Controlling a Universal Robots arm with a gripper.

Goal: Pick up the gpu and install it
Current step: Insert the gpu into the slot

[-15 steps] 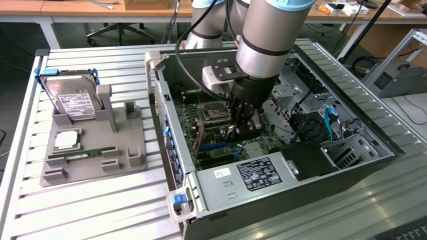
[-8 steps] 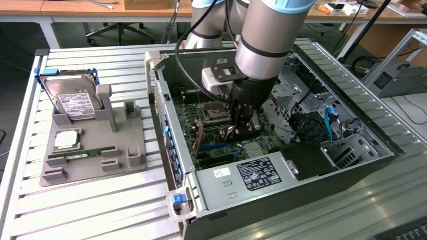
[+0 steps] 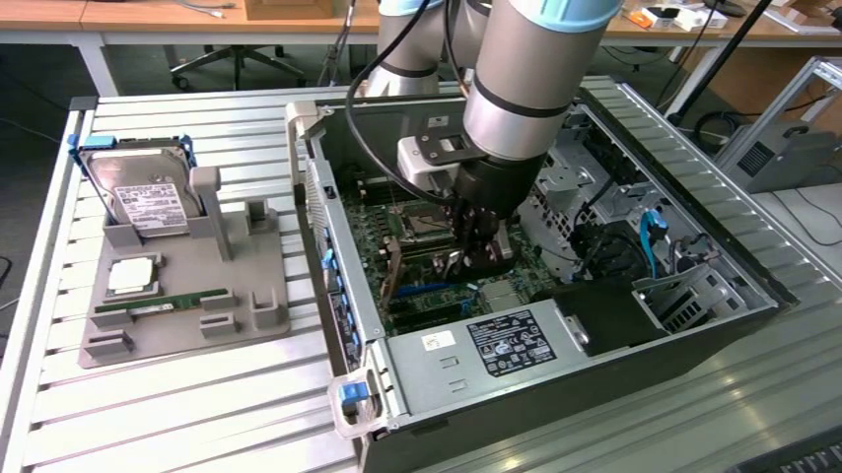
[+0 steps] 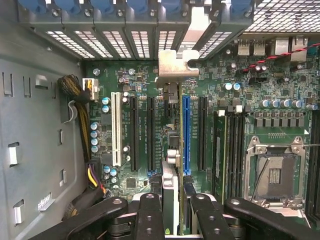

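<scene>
End effector [image 4: 172, 210] clenched on gpu [image 4: 172, 145], card edge-on btwn its fingers, standing over motherboard [image 4: 150, 90] beside blue slot [image 4: 186, 132] inside PC case [image 3: 553, 394]. Card's lower edge hidden; seating unclear.

gpu [image 4: 172, 80]: bare silvery metal bracket, dull sheen
gripper [image 4: 174, 212]: matt black fingers
motherboard [image 4: 150, 95]: green board, glossy slots
hard drive [image 3: 138, 202]: brushed metal, paper label
table [image 3: 158, 414]: ribbed pale metal
</scene>
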